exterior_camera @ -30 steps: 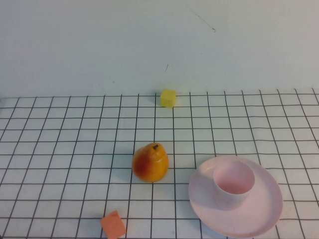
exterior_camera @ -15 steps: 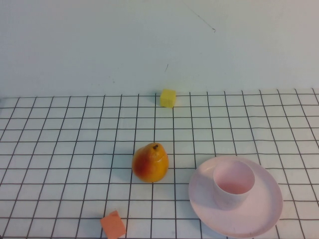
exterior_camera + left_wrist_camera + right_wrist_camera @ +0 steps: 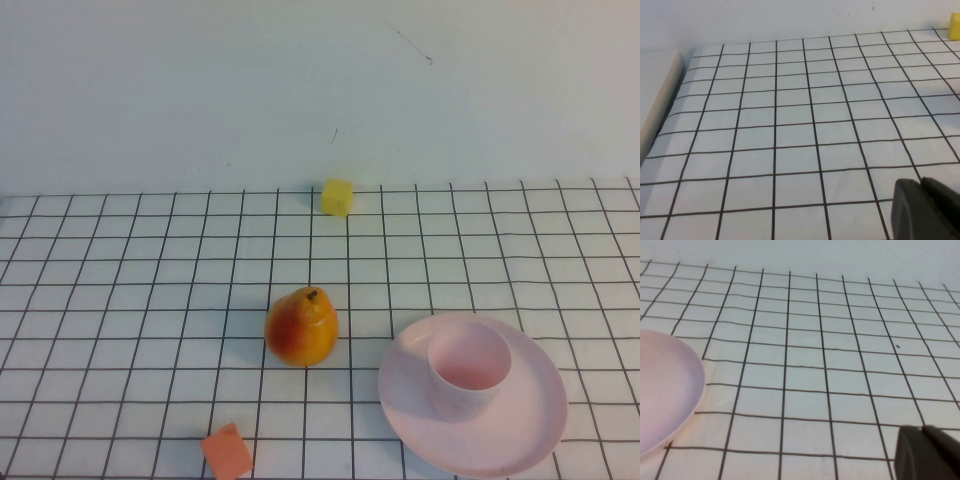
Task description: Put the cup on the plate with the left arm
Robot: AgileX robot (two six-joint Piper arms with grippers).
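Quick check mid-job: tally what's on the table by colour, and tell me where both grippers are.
Pink: 2, the cup standing on the plate
Yellow: 1, a block
Orange: 1, a block
Orange-yellow: 1, a pear
Total: 5
Left gripper: shut, over bare grid cloth, holding nothing.
Right gripper: shut, beside the plate.

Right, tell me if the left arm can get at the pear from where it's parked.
Probably yes: the pear stands alone with open cloth on its left; the left tool, shut, is pulled back, and the right tool is away too.

A plain pale wall (image 3: 200, 90) rises behind the black-gridded white table (image 3: 120, 300).
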